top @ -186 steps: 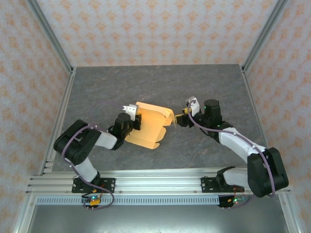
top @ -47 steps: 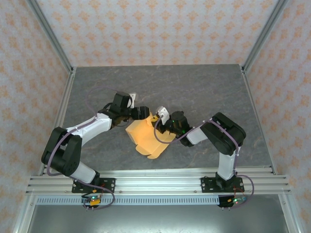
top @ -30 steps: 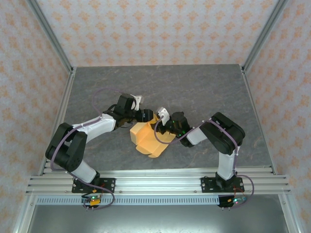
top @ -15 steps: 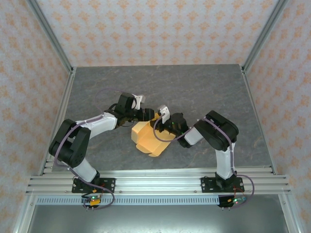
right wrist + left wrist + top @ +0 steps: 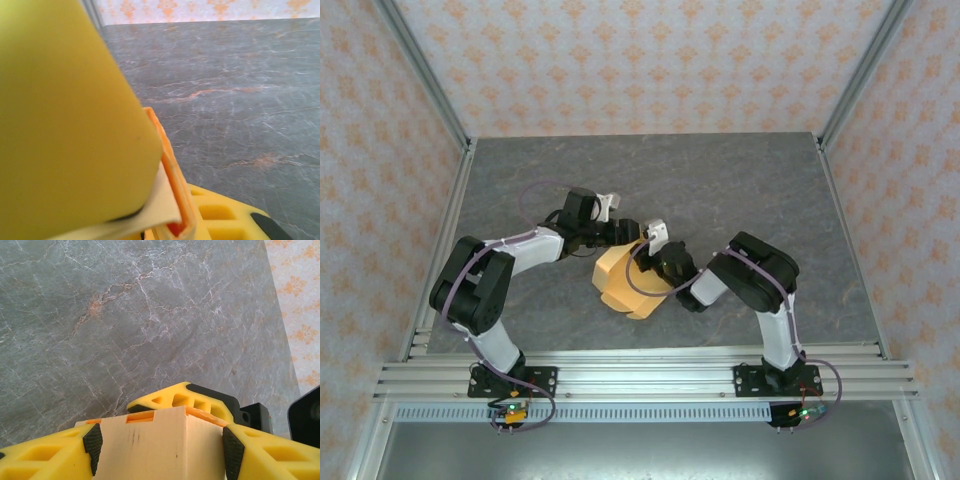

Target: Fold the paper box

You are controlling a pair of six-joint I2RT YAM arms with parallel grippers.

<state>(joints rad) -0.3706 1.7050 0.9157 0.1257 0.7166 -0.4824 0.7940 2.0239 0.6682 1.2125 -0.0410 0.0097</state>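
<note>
Overhead, wrist close-ups on paper box (image 5: 623,282)

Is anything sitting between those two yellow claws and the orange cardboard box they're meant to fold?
Nothing visible does. The left gripper has its padded fingers against both sides of the light orange-tan thin cardboard box, and one flap of that box lies between the fingers of the right gripper.

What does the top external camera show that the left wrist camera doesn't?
From above: both arms meeting at the paper box, with the frame rail along the near edge. From the left wrist: the left gripper, its black pads against both sides of a box wall, and small slots along that wall's top edge. Shared: the box and the grey marbled table.
</note>
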